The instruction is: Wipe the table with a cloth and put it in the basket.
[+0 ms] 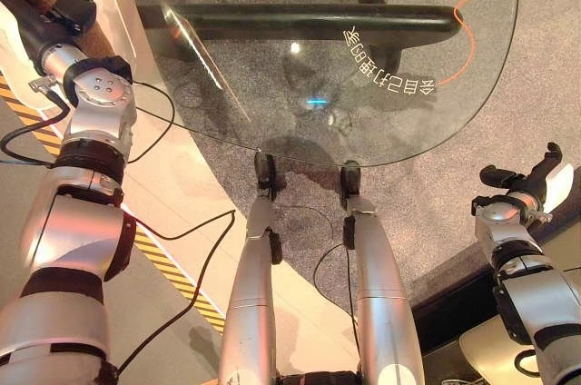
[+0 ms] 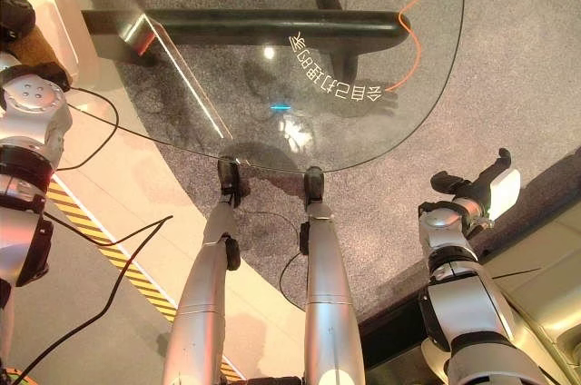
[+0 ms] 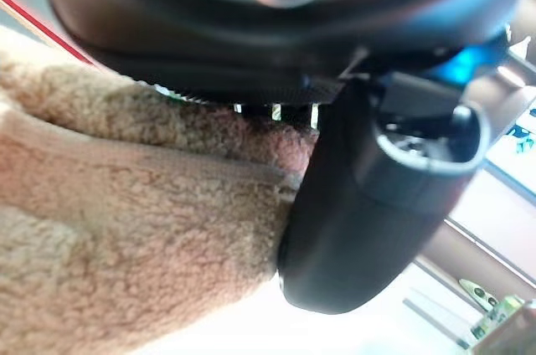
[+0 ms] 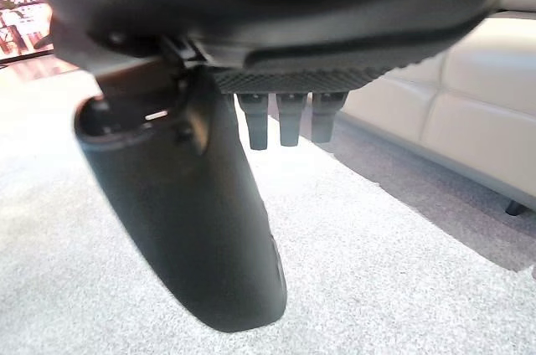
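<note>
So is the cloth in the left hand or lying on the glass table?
In the left hand: the tan cloth is bunched against its palm, off the glass table.

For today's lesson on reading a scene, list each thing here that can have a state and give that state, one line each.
cloth: bunched, held in the left hand, off the table
left hand: shut on the cloth, raised at the table's left edge
right hand: open, holding nothing, right of the table over the carpet
table: glass top bare, nothing resting on it
</note>
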Controlling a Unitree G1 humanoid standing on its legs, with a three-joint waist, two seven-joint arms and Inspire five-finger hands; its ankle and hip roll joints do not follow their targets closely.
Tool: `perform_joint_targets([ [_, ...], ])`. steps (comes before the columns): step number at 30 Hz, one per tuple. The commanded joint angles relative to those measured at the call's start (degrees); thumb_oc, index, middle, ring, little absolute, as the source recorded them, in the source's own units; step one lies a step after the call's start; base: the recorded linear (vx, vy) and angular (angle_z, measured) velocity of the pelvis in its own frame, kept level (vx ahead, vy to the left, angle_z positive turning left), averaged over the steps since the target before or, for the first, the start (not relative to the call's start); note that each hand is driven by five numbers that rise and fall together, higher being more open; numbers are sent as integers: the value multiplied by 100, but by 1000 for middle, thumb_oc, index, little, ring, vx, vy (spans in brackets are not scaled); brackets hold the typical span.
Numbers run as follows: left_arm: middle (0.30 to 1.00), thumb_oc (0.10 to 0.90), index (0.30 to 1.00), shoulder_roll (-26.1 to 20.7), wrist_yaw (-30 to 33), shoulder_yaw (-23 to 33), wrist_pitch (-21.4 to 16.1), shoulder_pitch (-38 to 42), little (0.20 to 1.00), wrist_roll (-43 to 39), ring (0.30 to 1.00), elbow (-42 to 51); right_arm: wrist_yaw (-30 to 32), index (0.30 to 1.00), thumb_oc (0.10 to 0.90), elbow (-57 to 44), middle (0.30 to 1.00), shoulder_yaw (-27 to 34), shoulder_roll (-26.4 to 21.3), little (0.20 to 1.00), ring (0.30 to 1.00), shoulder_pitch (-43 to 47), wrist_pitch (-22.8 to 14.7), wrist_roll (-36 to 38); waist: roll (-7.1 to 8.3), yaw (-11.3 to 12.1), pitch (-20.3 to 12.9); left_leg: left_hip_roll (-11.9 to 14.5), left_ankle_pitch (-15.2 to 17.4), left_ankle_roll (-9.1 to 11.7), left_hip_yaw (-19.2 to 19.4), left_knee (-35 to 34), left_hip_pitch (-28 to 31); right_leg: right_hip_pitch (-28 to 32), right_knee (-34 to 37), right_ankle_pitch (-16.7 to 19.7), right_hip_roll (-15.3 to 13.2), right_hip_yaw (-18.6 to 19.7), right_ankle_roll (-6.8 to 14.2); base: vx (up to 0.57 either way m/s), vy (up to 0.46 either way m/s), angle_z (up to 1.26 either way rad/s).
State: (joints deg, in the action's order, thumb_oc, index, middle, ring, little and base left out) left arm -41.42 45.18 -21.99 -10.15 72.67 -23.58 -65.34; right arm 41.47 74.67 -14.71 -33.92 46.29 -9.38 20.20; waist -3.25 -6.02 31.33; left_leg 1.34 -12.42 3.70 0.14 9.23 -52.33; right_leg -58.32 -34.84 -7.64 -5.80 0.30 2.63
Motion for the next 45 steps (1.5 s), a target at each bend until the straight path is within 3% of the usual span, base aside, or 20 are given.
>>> perform_joint_targets([
  [1,312,114,312,-800,106,93,-243,685,214,-39,312,-280,191,900,800,54,900,23,-348,900,900,-339,-83,-40,79,70,-154,65,1274,-11,-188,1158,-67,227,1333,816,-52,77,237,0,0,0],
  [2,451,276,451,-801,47,90,-228,679,376,-57,451,-292,182,900,800,60,900,20,-359,900,900,-327,-90,-33,79,70,-154,62,1275,-10,-196,1169,-87,205,1322,822,-50,81,238,0,0,0],
  [3,719,589,719,-793,-18,80,-198,663,689,-115,719,-302,166,900,800,54,900,37,-365,900,900,-347,-96,-63,70,68,-154,64,1327,-4,-209,1203,-72,213,1280,773,-44,95,243,0,0,0],
  [5,900,800,900,-799,-52,97,-191,669,900,-113,900,-292,177,900,800,37,900,60,-356,900,900,-357,-117,-71,67,60,-154,55,1280,-12,-196,1203,-123,168,1298,825,-47,101,241,0,0,0],
  [31,900,800,900,-779,-220,139,-175,546,900,-483,900,-240,79,900,800,27,900,90,-359,900,900,-445,-214,-50,-2,60,-154,58,1298,2,-201,1158,56,291,1292,811,-50,138,257,-2,-2,0],
  [38,900,800,900,-862,-90,338,-672,343,900,-746,900,-57,-146,900,800,66,900,150,-237,900,900,-642,-181,13,-50,73,-154,60,1154,12,-173,839,567,749,1502,914,-59,145,317,-31,-54,1],
  [45,900,800,900,-1081,-648,706,-1217,-82,900,-1436,900,194,-664,900,800,157,900,259,55,900,900,-1082,8,203,-35,126,-154,76,1002,95,-145,194,1731,1962,1899,911,-87,83,395,-46,-92,-2],
])
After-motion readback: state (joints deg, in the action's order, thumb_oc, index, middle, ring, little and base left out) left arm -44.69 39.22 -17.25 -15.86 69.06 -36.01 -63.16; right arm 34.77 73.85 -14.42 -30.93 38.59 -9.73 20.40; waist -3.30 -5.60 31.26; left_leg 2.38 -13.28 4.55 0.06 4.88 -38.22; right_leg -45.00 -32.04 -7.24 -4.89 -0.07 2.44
